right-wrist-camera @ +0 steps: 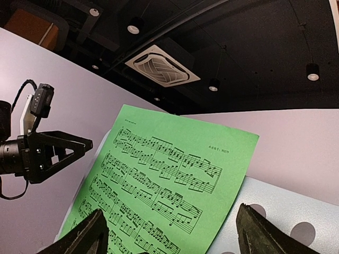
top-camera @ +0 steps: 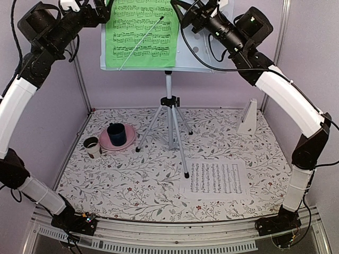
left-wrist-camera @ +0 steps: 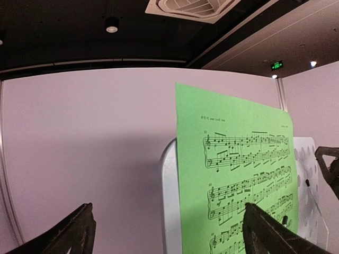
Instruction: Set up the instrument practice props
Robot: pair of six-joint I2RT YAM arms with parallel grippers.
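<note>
The green sheet leans upright on the left half of the pale grey music stand's hole-punched desk, with a thin wire arm lying across it. The tripod stands mid-table. My left gripper is open at the sheet's upper left edge. From the left wrist, the open gripper frames the desk's edge and the sheet, gripping neither. My right gripper is open at the sheet's upper right. Its wrist view shows nothing held in front of the sheet. The white sheet lies flat. The metronome stands back right.
A dark blue cup sits on a pink plate at the left of the table, with a small white cup beside it. Pale walls and metal posts close in the back and sides.
</note>
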